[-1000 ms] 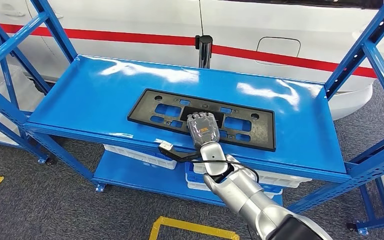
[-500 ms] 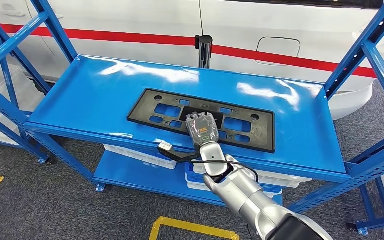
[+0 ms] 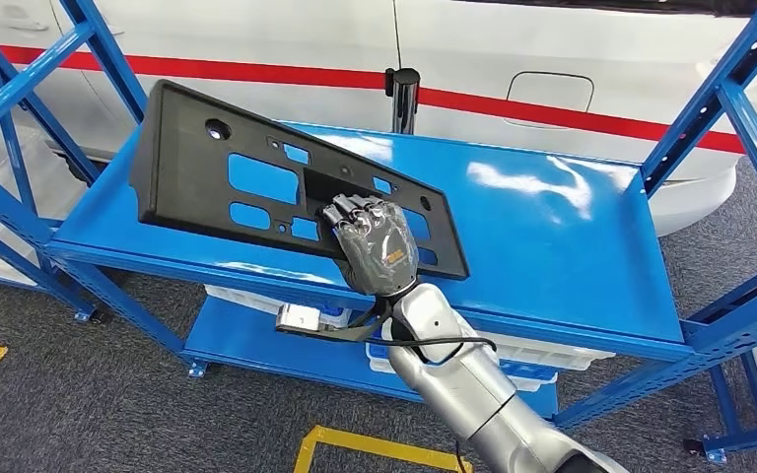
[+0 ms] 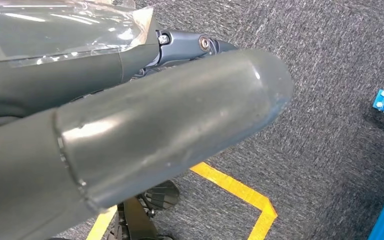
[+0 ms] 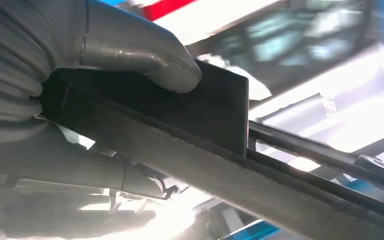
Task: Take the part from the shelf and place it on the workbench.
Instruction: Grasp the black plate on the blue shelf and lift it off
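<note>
Part (image 3: 256,172), a flat black frame with cut-outs, sits tilted in the upper-left centre of the head view, clear of the blue shelf (image 3: 572,236), gripped near its lower edge by the right hand (image 3: 375,246), likely so it clears the shelf lip. Right wrist view adds the thumb (image 5: 145,55) pressed on the frame's face; left hand (image 4: 130,135) hangs over grey floor, open and empty.

Car workshop: blue steel shelving (image 3: 591,246) beside a white car (image 3: 552,59) body.
</note>
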Controlling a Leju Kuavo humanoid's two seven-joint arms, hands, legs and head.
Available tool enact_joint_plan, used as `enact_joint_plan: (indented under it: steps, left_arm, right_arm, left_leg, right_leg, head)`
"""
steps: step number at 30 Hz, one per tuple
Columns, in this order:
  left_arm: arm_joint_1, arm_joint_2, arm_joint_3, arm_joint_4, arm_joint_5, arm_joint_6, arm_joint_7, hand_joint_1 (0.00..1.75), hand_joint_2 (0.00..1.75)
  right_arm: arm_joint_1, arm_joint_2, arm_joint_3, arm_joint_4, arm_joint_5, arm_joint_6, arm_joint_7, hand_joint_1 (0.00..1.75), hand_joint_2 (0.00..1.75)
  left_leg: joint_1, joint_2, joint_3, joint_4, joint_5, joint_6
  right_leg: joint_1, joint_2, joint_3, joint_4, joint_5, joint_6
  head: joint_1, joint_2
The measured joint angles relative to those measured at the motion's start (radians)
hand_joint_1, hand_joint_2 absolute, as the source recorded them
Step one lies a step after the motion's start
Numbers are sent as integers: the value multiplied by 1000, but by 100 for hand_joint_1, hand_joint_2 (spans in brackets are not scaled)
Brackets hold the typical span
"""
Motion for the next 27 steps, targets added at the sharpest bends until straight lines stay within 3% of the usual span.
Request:
enact_joint_plan:
  steps: [2,4,11,14,18,27]
  left_arm:
    - [0,-2,0,0,-9,0,-1,0,0]
    - [0,-3,1,0,-15,-1,-1,0,0]
    - [0,-3,7,0,-23,-20,-12,0,0]
    - [2,-4,11,0,-28,-22,-19,0,0]
    - [2,-5,12,0,-34,-23,-25,0,175]
    - [1,-4,13,0,-44,-23,-37,0,175]
  right_arm:
    - [22,19,-55,-51,-157,-1,-143,175,175]
    - [36,27,-94,-89,-299,-2,-228,175,175]
    - [92,10,-105,-210,-733,23,-337,175,175]
    - [125,1,-105,-277,-824,16,-388,175,175]
    - [149,-10,-105,-340,-855,4,-414,175,175]
    - [157,-43,-100,-412,-934,75,-386,175,175]
  left_leg:
    - [0,0,0,0,0,0]
    - [-1,0,0,0,0,0]
    - [-2,0,0,0,0,0]
    - [-2,0,0,0,0,0]
    - [-2,0,0,0,-1,1]
    - [-2,0,0,0,-1,1]
  right_leg:
    - [0,0,0,0,0,0]
    - [0,0,0,0,0,0]
    - [-1,0,0,0,0,0]
    - [-2,0,0,0,0,0]
    - [-2,0,-1,0,0,0]
    - [-2,0,0,0,0,0]
  head:
    - [0,0]
    - [0,0]
    - [0,0]
    - [0,0]
    - [0,0]
    - [0,0]
